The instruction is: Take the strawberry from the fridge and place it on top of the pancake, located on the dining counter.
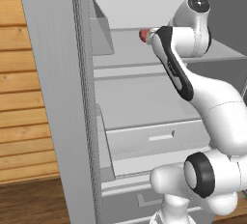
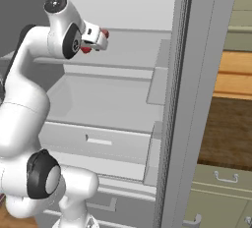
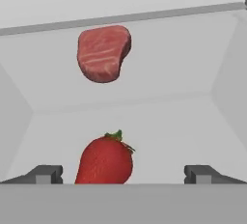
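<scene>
pincer wide open, nothing held, reaching into the open fridge, strawberry on the fridge shelf between the fingertips nearer one side, raw steak slab farther back

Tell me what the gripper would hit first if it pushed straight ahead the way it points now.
Most likely the strawberry, lying on the fridge shelf between the open gripper fingertips, left of centre. The raw meat lies farther back along that line, though depth is hard to judge.
</scene>
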